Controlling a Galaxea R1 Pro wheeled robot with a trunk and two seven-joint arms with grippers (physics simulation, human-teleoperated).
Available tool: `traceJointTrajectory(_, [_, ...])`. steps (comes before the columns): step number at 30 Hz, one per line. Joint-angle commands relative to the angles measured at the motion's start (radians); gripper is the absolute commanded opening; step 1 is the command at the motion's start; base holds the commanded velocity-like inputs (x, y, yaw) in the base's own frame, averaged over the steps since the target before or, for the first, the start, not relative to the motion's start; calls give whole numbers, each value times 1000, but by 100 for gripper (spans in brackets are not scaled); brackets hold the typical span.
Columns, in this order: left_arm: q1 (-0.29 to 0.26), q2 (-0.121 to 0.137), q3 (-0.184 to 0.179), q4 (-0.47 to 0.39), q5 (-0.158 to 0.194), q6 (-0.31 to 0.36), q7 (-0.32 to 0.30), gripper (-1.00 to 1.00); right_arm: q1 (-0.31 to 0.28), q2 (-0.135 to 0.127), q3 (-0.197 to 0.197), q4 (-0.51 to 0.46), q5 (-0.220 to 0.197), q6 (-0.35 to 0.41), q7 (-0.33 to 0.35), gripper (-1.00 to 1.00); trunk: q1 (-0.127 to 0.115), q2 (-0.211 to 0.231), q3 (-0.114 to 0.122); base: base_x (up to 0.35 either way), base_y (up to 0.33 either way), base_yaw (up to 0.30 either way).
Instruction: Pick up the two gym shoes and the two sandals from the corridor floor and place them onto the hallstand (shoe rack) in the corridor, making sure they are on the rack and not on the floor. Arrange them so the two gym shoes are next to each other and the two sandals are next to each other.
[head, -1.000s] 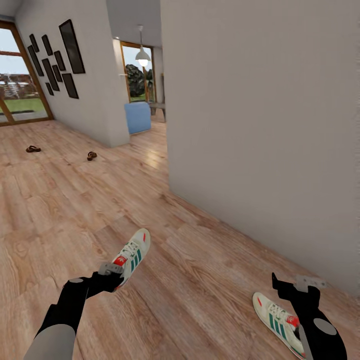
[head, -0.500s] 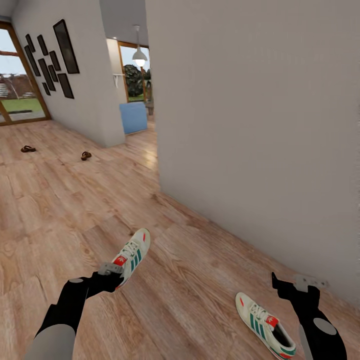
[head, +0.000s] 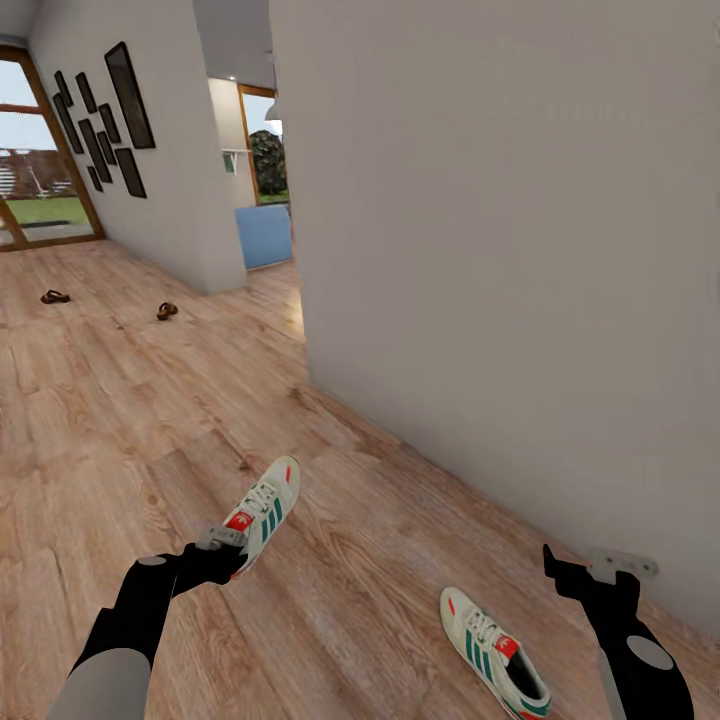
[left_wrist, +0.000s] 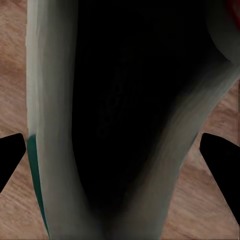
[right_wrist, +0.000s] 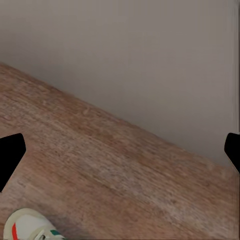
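— What's in your left gripper (head: 222, 552)?

— One gym shoe (head: 262, 507), clamped at the heel end and held off the corridor floor (head: 120, 420), toe pointing away from me. From the head I see its green stripes and red tongue tab. My left wrist camera gives me the other side of it: the dark hollow of the shoe's opening (left_wrist: 125, 115) between my fingertips (left_wrist: 10, 155), with a green edge along one wall.

— And the right gripper (head: 585, 570)?

— It holds nothing, fingers spread wide in the wrist view (right_wrist: 11, 152). It hangs near the grey wall (head: 520, 250). The second gym shoe (head: 493, 655) lies on the planks just inward of that arm; the right wrist camera catches only its toe (right_wrist: 30, 227).

— The sandals?

— Far off by the glass door (head: 40, 170) — one sandal (head: 55, 297) and the other sandal (head: 167, 311), apart, both on the floor.
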Motion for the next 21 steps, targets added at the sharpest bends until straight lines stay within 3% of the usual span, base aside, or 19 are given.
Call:
traceJointTrajectory(1, [-1,-2,6,-2,-4,5,-8,-100,-1,1,-1,-1,10,6,1,100,0,0,0,0,-276,94])
traceJointTrajectory(12, [-1,-1,6,-3,-4,5,-8,-100,-1,1,-1,-2,10,6,1,100,0,0,11,-7,-276,170])
traceJointTrajectory(21, [-1,-1,6,-3,-4,5,-8,-100,-1,1,-1,-3,10,6,1,100,0,0,20,-144,-258,191])
